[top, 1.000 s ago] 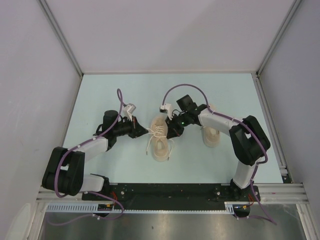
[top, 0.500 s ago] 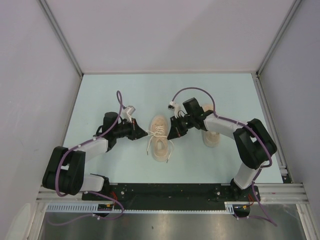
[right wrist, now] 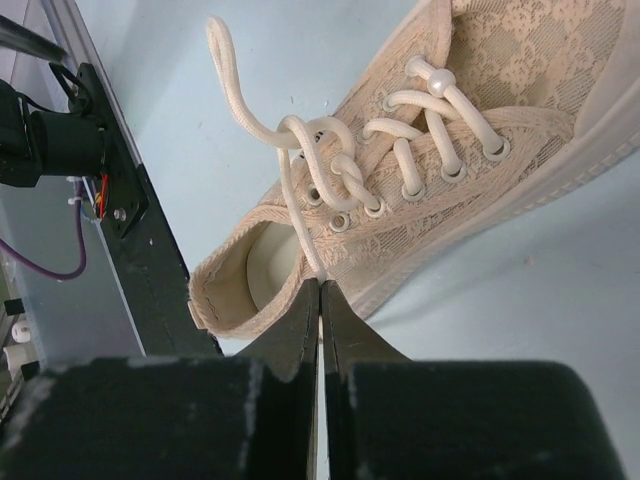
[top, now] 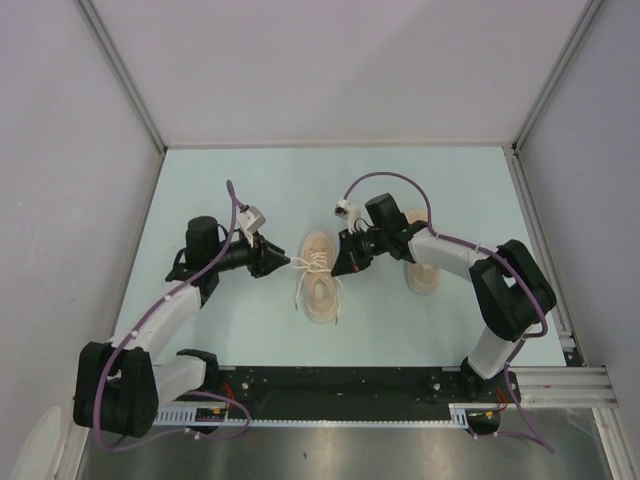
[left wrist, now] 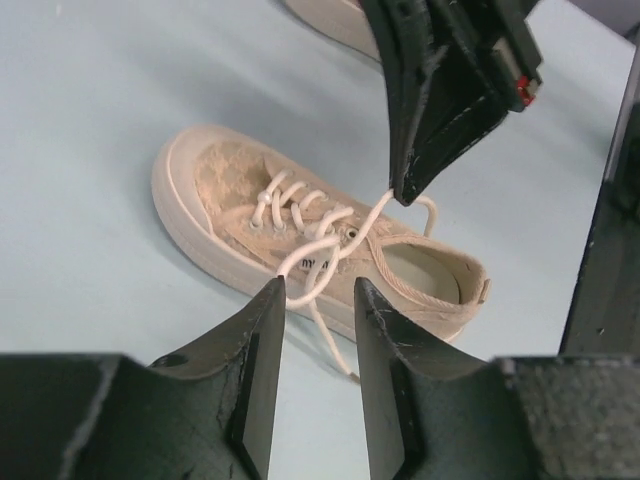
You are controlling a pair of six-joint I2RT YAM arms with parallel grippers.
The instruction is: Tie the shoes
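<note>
From above we count two arms, two grippers and two shoes on the pale table [top: 200, 180]. One shoe [top: 320, 298] lies at the middle of the frame, toe toward the top. The second shoe [top: 425, 275] lies to its right, partly under the right arm. The left gripper [top: 284, 263] points at the first shoe from the left and the right gripper [top: 338, 268] from the right, with the lace [top: 312, 262] between them.

In the left wrist view we count two shoes again. One is whole at the centre [left wrist: 230, 190], and the other shows only as a sliver at the top edge [left wrist: 330, 15]. The left gripper [left wrist: 318, 290] at the bottom has its two fingers apart and clamps nothing. One strand of lace [left wrist: 335, 232] runs up to their tips, but we cannot tell whether it touches them. The right gripper [left wrist: 403, 190] comes down from the upper right, its tips pinched on that same strand.

In the right wrist view we see one shoe [right wrist: 520, 90], filling the upper right. The right gripper [right wrist: 320, 290] at bottom centre is clenched on one strand of lace [right wrist: 298, 210] — a single loop stands free at the upper left.
</note>
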